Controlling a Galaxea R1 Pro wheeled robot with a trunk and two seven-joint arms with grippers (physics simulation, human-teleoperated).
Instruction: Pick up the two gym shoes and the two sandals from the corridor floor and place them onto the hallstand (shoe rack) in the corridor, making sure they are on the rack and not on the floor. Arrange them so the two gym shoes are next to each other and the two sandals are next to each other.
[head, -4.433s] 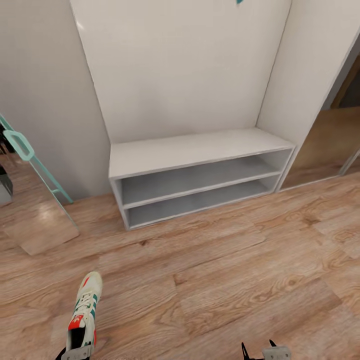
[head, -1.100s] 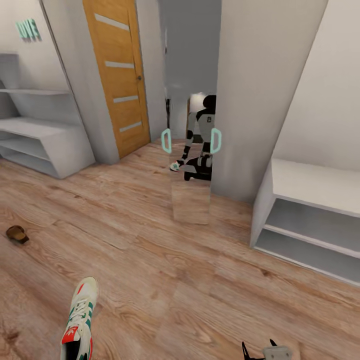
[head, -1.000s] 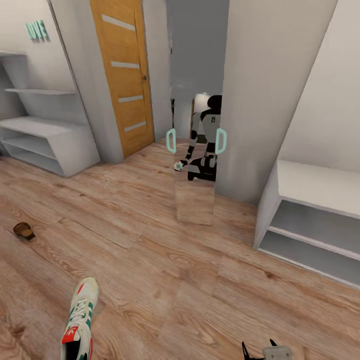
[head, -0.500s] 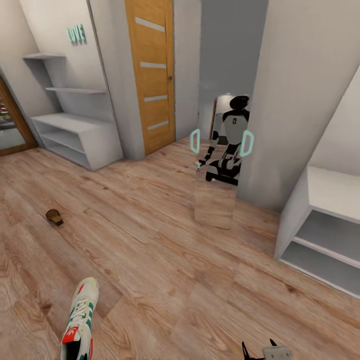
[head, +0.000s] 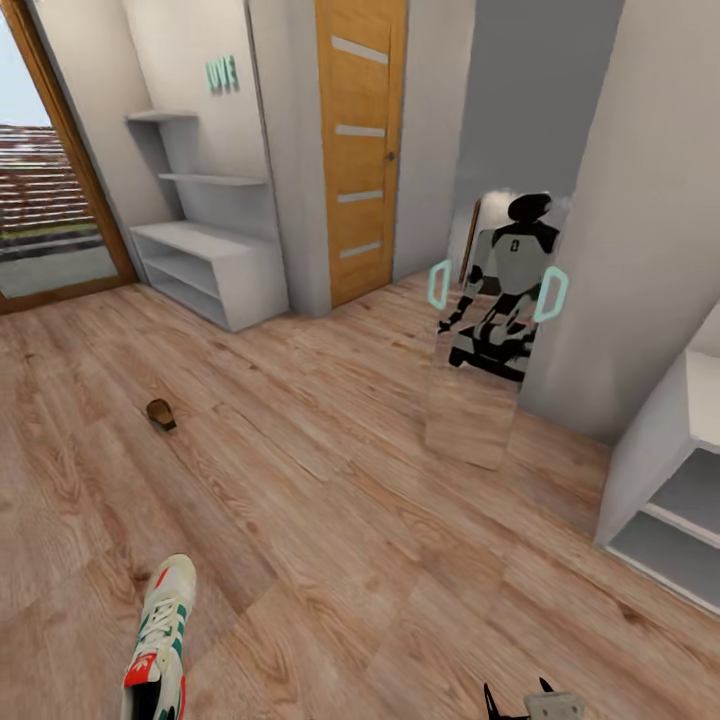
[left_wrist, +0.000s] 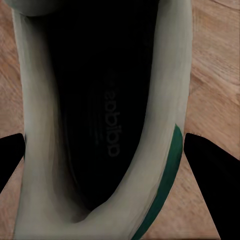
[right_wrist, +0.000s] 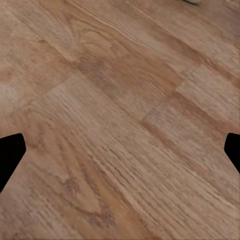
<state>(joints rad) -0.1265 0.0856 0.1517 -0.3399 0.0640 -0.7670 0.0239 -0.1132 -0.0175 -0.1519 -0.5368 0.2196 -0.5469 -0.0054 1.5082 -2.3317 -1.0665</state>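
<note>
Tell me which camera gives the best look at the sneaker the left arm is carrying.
The head view: the sneaker shows from above with laces, green stripes and red patches, toe pointing away. The left wrist view is too close, giving just the dark insole and a green-edged collar between the left gripper's fingertips. The right wrist view sees floor.

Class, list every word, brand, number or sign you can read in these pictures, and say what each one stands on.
"adidas": dark print on the insole of the gym shoe, seen in the left wrist view between the left gripper fingers.
Mint letters on the wall above the hallstand: they look like "LOVE", though the first letters run together at this slant.
A small mark on the chest of the robot in the mirror: too small to read.
</note>
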